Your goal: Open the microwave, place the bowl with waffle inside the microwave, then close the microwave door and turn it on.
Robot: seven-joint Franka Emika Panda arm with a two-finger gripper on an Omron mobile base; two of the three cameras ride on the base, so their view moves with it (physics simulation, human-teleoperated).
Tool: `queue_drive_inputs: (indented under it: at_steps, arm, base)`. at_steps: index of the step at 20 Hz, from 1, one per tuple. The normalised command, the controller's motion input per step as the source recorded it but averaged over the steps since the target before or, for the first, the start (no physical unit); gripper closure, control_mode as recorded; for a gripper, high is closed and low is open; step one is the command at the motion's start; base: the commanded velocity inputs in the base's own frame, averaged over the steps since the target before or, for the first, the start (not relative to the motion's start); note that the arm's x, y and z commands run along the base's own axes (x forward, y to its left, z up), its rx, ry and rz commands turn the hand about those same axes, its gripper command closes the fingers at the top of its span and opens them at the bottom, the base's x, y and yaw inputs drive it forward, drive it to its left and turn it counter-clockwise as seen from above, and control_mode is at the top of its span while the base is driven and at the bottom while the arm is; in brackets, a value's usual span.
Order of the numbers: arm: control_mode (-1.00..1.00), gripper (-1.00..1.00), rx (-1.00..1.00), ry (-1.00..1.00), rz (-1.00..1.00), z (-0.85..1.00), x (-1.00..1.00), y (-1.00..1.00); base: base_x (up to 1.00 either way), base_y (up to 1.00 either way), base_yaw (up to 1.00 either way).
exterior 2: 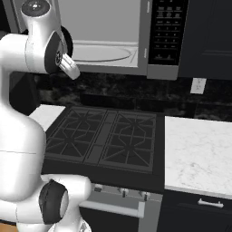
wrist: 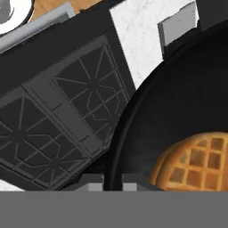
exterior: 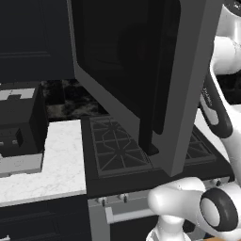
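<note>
Bowl with waffle (wrist: 178, 129) sits right at the jaws in the hand view: dark round bowl, its rim running straight down between the two finger tips, one tip on each side of the rim. Gripper (wrist: 112, 181) clenched on that rim, as far as the tips show. Waffle (wrist: 198, 162), orange-brown with a square grid, lies inside the bowl, off to one side of the jaws. The bowl hangs above the stove, not resting on anything visible.

Beyond and below the jaws: black stove top (wrist: 58, 116) with cast grates, and a strip of white marbled counter (wrist: 147, 40) past it.

Microwave (exterior 2: 136, 31) is mounted above the stove; its cavity is open and pale inside, round turntable (exterior 2: 102, 53) visible on the floor of it. Dark button panel (exterior 2: 166, 29) on the right side. Microwave door (exterior: 141, 70) stands swung wide open to the left, grey frame, dark window, black bar handle (exterior: 148, 108) along its free edge.

Left counter carries a smaller black boxy appliance (exterior: 21, 122) with a grey base. To the right of the stove, more white counter (exterior 2: 199, 149) and a wall outlet (exterior 2: 198, 85) on the dark backsplash.
</note>
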Motion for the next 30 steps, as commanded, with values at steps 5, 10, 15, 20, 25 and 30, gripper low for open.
queue_drive_inputs:
  at_steps: [5, 10, 15, 20, 25, 30]
  arm:
    - [-1.00, 1.00, 0.11, -0.06, -0.11, 0.00, 0.99, -0.01]
    - [-1.00, 1.00, 0.19, -0.06, -0.05, 0.00, 1.00, -0.07]
    - [-1.00, 1.00, 0.09, 0.00, -0.08, 0.00, 0.98, -0.11]
    - [-1.00, 1.00, 0.01, 0.03, -0.05, 0.00, 0.88, -0.03]
    - [-1.00, 1.00, 0.02, 0.07, -0.01, 0.00, 0.67, -0.07]
    - [-1.00, 1.00, 0.00, 0.10, -0.03, -0.15, 0.16, -0.27]
  base:
    - [0.00, 0.00, 0.00]
    - [0.00, 0.00, 0.00]
    - [0.00, 0.00, 0.00]
    - [0.00, 0.00, 0.00]
    - [0.00, 0.00, 0.00]
    - [0.00, 0.00, 0.00]
